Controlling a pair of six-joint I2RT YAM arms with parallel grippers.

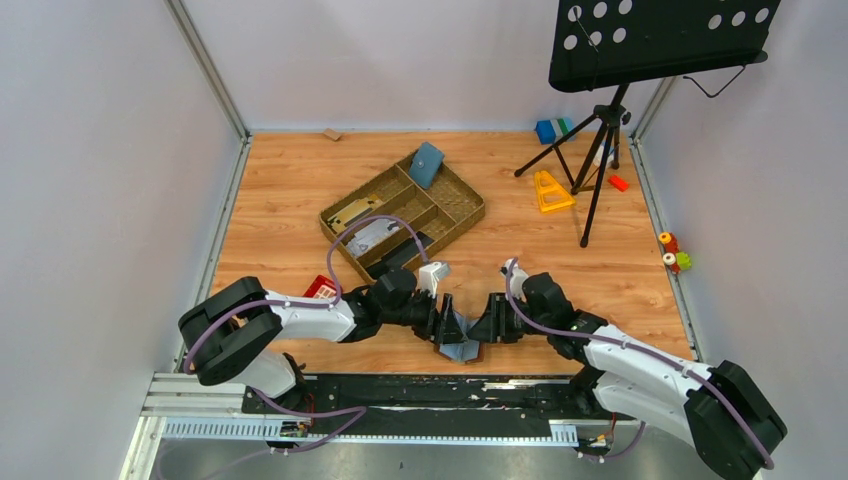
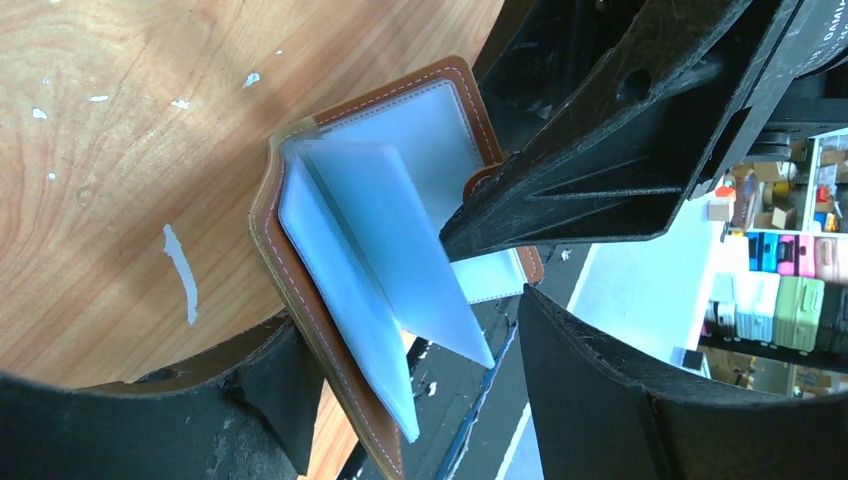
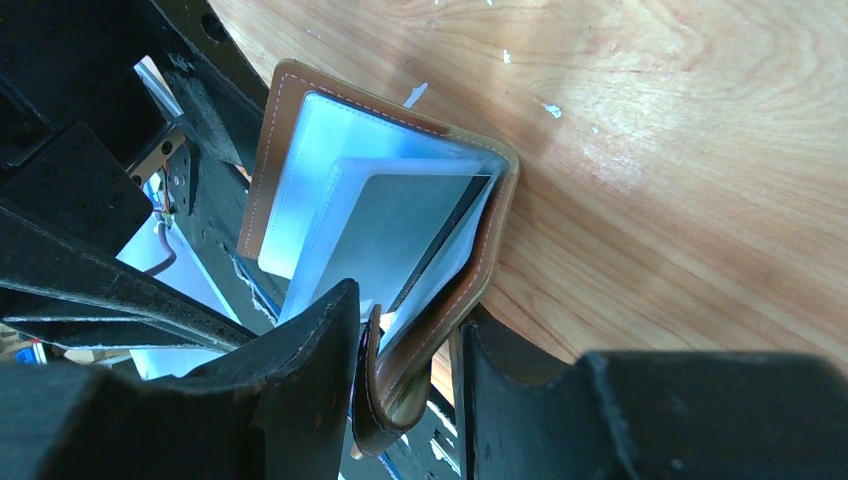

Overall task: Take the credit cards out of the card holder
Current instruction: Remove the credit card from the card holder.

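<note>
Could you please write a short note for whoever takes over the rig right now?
Left gripper: open, fingers either side of one cover of the card holder.
Right gripper: partly open on the other cover.
Card holder: between both arms, at the near edge of the table, with its clear sleeves fanned.
Done: holder is open.
To do: no card is visibly out, and which sleeves hold cards is unclear. Pull them out.
</note>
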